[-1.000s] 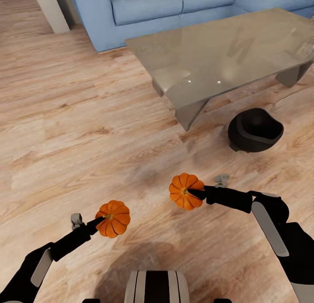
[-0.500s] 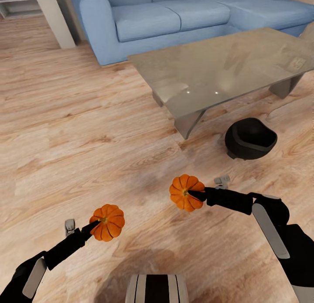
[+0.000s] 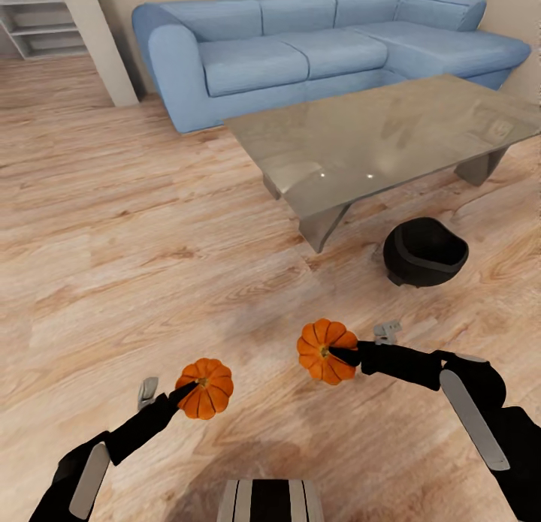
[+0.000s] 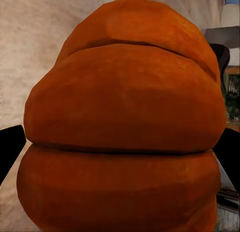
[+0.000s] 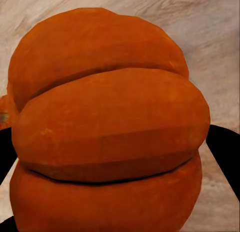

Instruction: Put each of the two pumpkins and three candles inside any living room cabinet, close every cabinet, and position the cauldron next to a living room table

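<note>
**Robot carrying two pumpkins over a living-room floor**

Nearest, at 7 o'clock, the left gripper [image 3: 188, 391] is clenched on the left pumpkin [image 3: 206, 388]. At 4 o'clock the right gripper [image 3: 340, 354] clasps the right pumpkin [image 3: 324, 350]. Both hang above the pale wood floor [image 3: 113, 267]. Farther, at 2 o'clock, the black cauldron [image 3: 424, 251] sits just beside the glass coffee table [image 3: 376, 139]. A blue sofa [image 3: 315, 45] stands beyond. Since the earlier frame, the view has tilted up, revealing more sofa.
</note>
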